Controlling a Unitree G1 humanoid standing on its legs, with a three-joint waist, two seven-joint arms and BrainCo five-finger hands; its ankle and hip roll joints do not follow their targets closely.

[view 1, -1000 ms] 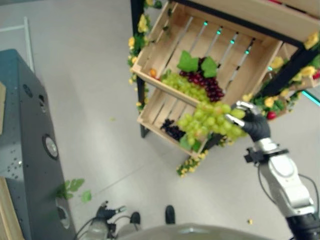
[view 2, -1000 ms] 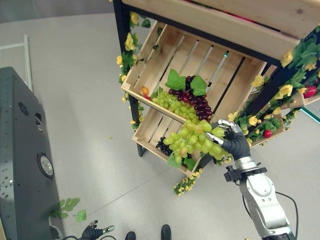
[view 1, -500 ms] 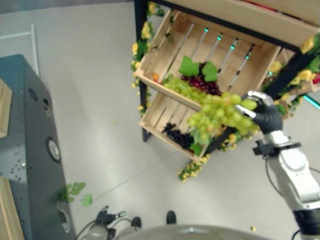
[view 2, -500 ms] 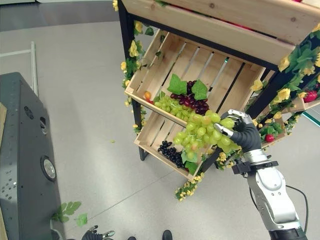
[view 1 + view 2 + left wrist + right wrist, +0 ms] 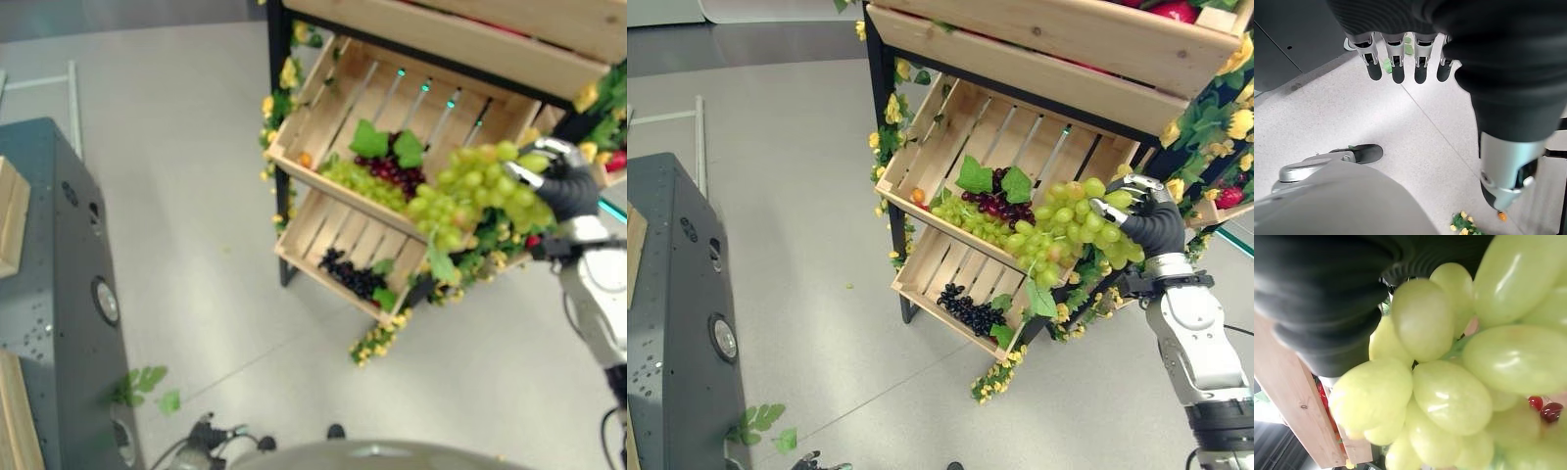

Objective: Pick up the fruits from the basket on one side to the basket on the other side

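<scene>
At the far left stands a dark cabinet (image 5: 671, 323), with a few loose green leaves (image 5: 759, 429) on the floor (image 5: 794, 176) beside it. The left hand (image 5: 1400, 58) hangs low over that floor, its fingers (image 5: 1397, 66) straight, slightly apart and holding nothing. Further right is a wooden crate shelf (image 5: 950, 127) trimmed with yellow flowers; its middle crate holds green and dark red grapes (image 5: 994, 201) (an orange fruit sits at its corner), the lower crate (image 5: 921, 279) black grapes (image 5: 970, 313). The right hand (image 5: 1156, 220) has its fingers curled round a green grape bunch (image 5: 1068, 230), lifted in the air just in front of the middle crate's right end.
</scene>
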